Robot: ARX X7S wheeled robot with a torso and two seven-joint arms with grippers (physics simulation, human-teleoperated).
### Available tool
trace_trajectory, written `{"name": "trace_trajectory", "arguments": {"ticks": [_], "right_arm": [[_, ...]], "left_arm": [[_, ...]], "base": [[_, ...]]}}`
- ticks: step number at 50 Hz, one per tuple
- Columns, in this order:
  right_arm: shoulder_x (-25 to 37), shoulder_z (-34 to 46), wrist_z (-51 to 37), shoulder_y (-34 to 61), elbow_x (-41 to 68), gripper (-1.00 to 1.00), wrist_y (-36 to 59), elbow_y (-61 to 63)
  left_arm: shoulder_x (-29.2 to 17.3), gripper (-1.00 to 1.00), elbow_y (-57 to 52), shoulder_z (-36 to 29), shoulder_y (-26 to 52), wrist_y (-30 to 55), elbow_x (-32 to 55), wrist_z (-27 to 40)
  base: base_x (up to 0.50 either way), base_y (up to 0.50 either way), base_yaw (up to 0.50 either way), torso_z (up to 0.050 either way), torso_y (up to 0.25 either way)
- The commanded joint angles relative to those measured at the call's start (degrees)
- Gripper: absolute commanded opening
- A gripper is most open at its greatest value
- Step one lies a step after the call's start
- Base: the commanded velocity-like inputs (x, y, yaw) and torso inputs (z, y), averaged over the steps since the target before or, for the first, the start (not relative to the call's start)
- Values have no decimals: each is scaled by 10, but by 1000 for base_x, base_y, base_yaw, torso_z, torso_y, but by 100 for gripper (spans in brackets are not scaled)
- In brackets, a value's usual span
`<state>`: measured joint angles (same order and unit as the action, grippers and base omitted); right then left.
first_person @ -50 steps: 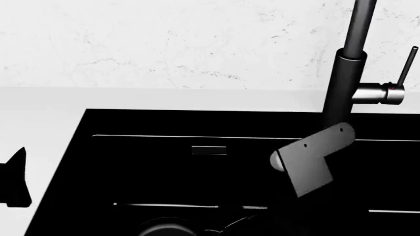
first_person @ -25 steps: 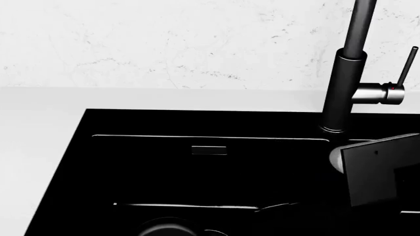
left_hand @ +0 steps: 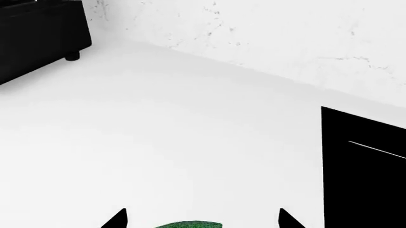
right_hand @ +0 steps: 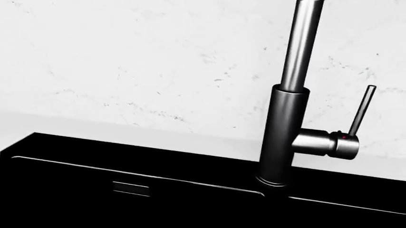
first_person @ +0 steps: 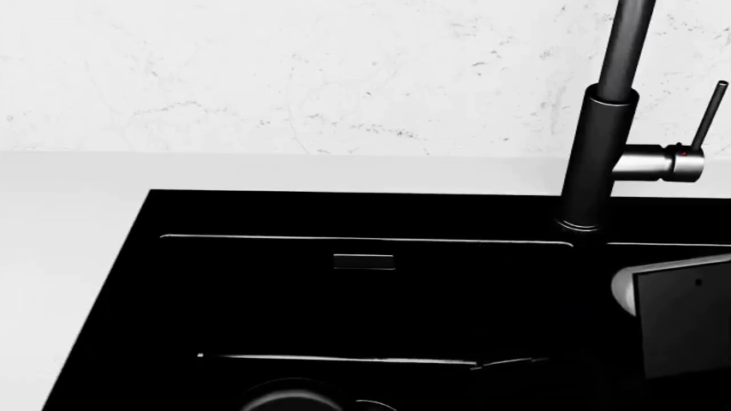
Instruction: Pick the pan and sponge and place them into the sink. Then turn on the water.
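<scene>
Your left gripper (left_hand: 201, 219) shows two black fingertips spread wide, holding nothing; the green sponge (left_hand: 190, 224) lies between them on the smooth white desk (left_hand: 178, 142). The glossy black rectangular sink (first_person: 342, 300) lies nearby. You cannot tell the right gripper's opening.

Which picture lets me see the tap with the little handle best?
The right wrist view. It shows the faucet from its base up the spout, with the lever handle standing clear against the marble wall. The head view shows the same faucet, but pushed toward the edge, its lever close to the border. The left wrist view doesn't show it.
</scene>
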<state>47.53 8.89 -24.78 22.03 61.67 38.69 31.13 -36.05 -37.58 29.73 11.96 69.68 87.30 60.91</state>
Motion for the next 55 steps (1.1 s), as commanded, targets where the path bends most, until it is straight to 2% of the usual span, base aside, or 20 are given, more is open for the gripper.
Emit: {"name": "trace_trajectory", "arguments": {"ticks": [1, 6, 11, 14, 17, 25, 27, 37, 55], "right_arm": [[4, -1, 1, -11, -10, 100, -7, 1], [0, 0, 4, -21, -14, 100, -15, 2], [3, -4, 2, -23, -11, 100, -16, 4], [4, -6, -1, -26, -10, 100, -16, 6], [3, -3, 1, -25, -11, 100, -15, 4], [-2, 1, 7, -28, -17, 100, -21, -2], [-4, 2, 7, -27, -17, 100, -22, -4], [-10, 13, 15, -21, -20, 100, -19, -8], [-13, 21, 19, -12, -20, 100, -17, -13]], "left_arm": [[-2, 100, -15, 22, -46, 12, 25, 19], [5, 100, -15, 42, -73, 5, 22, 15], [15, 100, -14, 18, -56, 3, 26, 35], [20, 100, -6, 26, -74, -1, 0, 1], [31, 100, 13, 25, -77, -7, -4, 12], [34, 100, 41, 3, -63, -21, -60, -34], [34, 100, 48, -8, -65, -32, -97, -53], [56, 100, 89, -63, -43, -54, -159, -82], [56, 100, 116, -82, -60, -47, -162, -94]], "base": [[0, 0, 0, 0, 0], [0, 0, 0, 0, 0], [0, 0, 0, 0, 0], [0, 0, 0, 0, 0], [0, 0, 0, 0, 0], [0, 0, 0, 0, 0], [0, 0, 0, 0, 0], [0, 0, 0, 0, 0], [1, 0, 0, 0, 0]]}}
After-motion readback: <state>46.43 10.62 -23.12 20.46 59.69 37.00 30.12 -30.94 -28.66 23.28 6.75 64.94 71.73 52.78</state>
